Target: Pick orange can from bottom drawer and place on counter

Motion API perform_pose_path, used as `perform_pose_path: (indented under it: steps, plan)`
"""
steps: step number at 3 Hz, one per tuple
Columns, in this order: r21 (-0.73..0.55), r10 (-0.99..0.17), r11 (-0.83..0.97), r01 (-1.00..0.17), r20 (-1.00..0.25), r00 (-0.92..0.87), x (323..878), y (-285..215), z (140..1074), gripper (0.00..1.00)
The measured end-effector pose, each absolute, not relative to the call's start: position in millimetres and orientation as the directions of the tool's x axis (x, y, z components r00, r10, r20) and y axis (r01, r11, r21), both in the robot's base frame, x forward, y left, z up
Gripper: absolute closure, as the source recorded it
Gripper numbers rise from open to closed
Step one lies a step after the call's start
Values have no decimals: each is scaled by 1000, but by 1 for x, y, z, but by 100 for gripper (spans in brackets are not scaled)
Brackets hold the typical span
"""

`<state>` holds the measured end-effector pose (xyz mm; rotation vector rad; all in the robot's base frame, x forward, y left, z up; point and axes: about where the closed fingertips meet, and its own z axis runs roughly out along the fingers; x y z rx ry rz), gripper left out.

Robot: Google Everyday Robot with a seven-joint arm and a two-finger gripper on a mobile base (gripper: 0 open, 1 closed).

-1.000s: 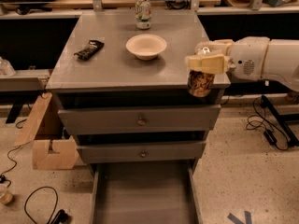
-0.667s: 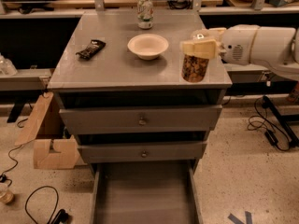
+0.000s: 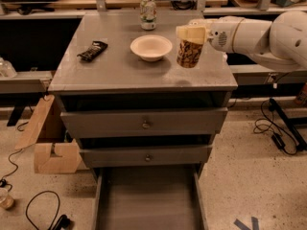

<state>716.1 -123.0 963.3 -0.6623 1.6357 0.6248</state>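
My gripper reaches in from the right on a white arm and is shut on the top of the orange can. The can is orange-gold with dark speckles and hangs upright over the right part of the grey counter, just right of the bowl; I cannot tell if it touches the surface. The bottom drawer is pulled out at the bottom of the view, and its flat grey floor is bare.
A white bowl sits mid-counter, a white-and-green can stands at the back edge, and a dark wrapper lies at the left. Two upper drawers are shut. A cardboard box and cables lie on the floor at the left.
The gripper has carried the orange can from beyond the counter's right front edge leftward and further in over the counter, ending beside the bowl.
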Motion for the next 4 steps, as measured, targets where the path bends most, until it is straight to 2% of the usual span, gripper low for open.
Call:
perform_pose_path:
  steps: [1, 2, 3, 4]
  plan:
    - [51, -63, 740, -671, -988, -144, 741, -130, 944, 100]
    - [40, -109, 774, -632, -975, -195, 749, -134, 916, 100]
    - [40, -115, 780, -625, -972, -205, 750, -138, 912, 83]
    - [40, -115, 780, -625, -972, -205, 750, -138, 913, 60]
